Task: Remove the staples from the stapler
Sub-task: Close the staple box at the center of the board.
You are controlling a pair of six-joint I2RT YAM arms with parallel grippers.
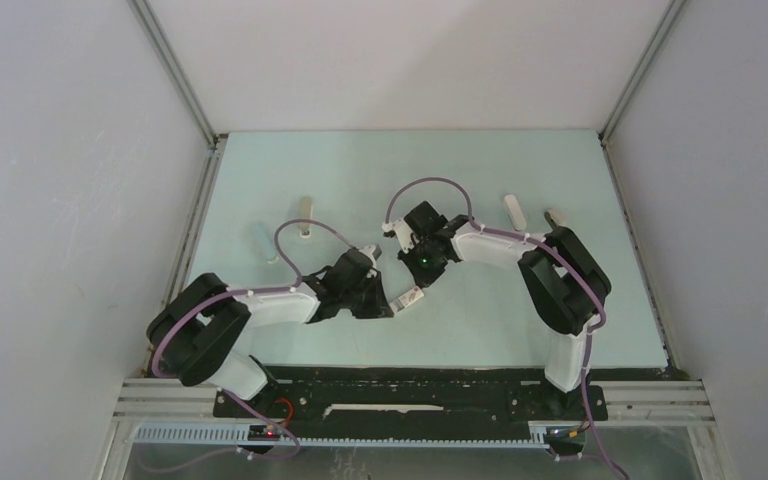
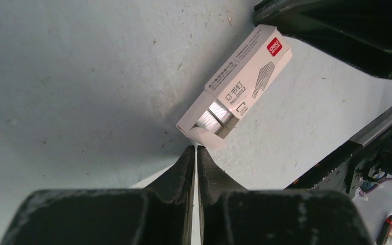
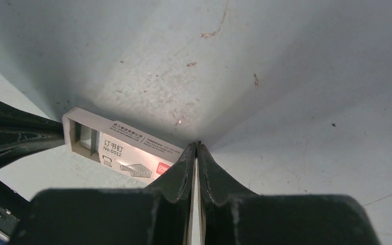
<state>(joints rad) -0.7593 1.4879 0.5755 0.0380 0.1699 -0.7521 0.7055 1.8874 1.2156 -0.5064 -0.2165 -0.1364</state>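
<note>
Plainly, the left end effector [image 2: 195, 150] and right end effector [image 3: 198, 147] are both pinched closed and empty at a white staple box [image 2: 240, 76].

Inside the box's open end the staples [image 2: 213, 115] show as a shiny block, just beyond the left end effector's tips. The box lies flat on the counter [image 1: 480, 170], its other end cut off behind the right end effector in that wrist view. Farther back, pale short bars [image 1: 303, 232] are too small to identify. Bare counter surrounds the box, with the walls [image 1: 80, 200] well apart.
</note>
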